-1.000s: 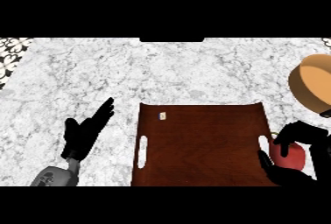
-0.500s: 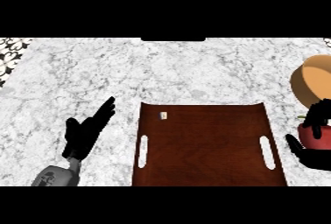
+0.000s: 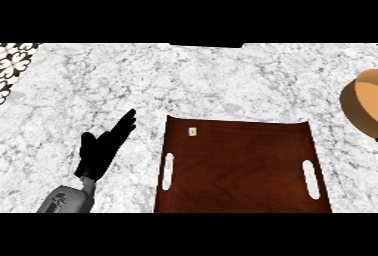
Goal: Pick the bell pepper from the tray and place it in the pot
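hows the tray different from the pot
The tray is dark brown; the pot is light tan. The tray is flat and rectangular, with a slot near each side; the pot is round with a raised wall. The tray lies near the view's middle; the pot is cut off by the right edge. Both sit on the marble counter.

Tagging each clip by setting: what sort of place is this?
Probably a kitchen counter: a marbled worktop, a brown wooden tray with handle slots, and a tan pot at the right edge.
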